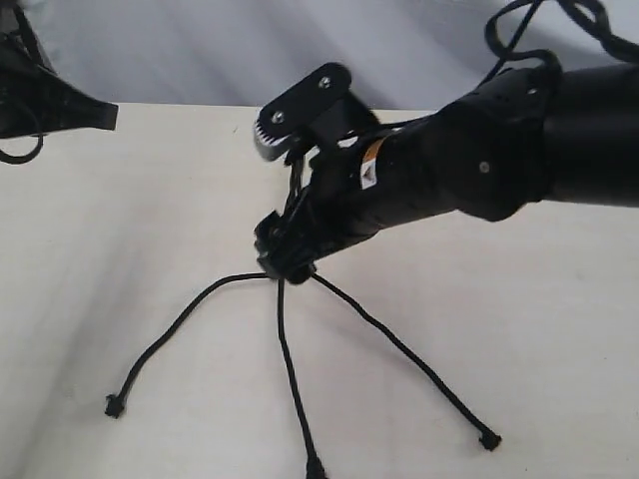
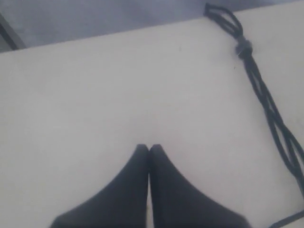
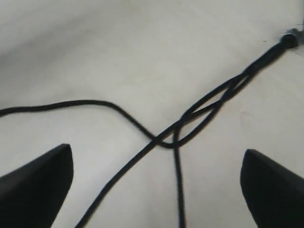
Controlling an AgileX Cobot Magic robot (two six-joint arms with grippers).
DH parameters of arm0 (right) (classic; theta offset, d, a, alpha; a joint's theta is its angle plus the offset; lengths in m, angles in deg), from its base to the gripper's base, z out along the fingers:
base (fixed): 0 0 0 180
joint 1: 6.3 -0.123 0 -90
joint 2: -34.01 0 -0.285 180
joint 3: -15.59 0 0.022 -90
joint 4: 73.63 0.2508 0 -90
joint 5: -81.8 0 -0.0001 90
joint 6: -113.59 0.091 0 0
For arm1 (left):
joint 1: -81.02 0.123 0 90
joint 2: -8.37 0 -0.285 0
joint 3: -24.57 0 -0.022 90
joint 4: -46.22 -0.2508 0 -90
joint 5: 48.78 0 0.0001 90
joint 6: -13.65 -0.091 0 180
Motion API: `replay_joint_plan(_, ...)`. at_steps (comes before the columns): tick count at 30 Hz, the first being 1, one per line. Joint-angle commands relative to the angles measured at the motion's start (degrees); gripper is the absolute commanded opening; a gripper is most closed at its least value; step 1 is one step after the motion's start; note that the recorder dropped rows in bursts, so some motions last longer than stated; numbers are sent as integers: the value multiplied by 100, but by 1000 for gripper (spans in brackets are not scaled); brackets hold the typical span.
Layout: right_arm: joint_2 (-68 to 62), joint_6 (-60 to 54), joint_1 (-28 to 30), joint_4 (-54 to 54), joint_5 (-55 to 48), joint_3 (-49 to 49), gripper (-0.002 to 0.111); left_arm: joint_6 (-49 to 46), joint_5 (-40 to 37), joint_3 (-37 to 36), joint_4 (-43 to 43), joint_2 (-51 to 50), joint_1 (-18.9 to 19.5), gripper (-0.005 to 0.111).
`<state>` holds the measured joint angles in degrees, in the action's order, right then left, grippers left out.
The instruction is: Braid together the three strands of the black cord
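Now: right fingers spread over the crossing, left clenched on nothing

We see the right gripper (image 3: 156, 151) reached across to the middle of the table (image 1: 120, 249). Its fingers (image 3: 38, 190) are spread wide and hold nothing. Between them, flat on the table, lies the black cord (image 3: 223, 92). From its knot (image 3: 289, 39) the three strands (image 1: 292, 379) run laid over one another for a short stretch, then cross once more and part.

In the exterior view they fan out from under the gripper toward the bottom of the picture. One curves off to the left, one runs nearly straight down the middle, and one slants to the right. Each stops in a small end knot (image 1: 113, 406), and the three ends lie well apart.

We find the left gripper (image 2: 149, 148) over bare table, its fingers pressed together and empty. Its own camera shows the cord's loops (image 2: 223, 19) by the table's edge, joined to the knot, with the plaited stretch leading away from there. This gripper is well apart from the cord; in the exterior view it sits at the far left.
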<state>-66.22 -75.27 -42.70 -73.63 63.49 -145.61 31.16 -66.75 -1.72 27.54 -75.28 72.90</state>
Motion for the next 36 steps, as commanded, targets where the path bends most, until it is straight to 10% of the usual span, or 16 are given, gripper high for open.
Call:
replay_joint_plan(1,-189,-17,-581,0,-725,-18,88,73,131,-86,9,437,20,0)
replay_joint_plan(18,-1588,685,-1043,0,-1111,-18,86,97,177,-183,9,526,20,0)
replay_joint_plan(26,-1830,615,-1043,-36,-1111,-18,0,98,177,-183,96,526,20,0)
replay_joint_plan(36,-1660,187,-1032,-2980,-2269,-962,0,98,177,-183,96,526,20,0)
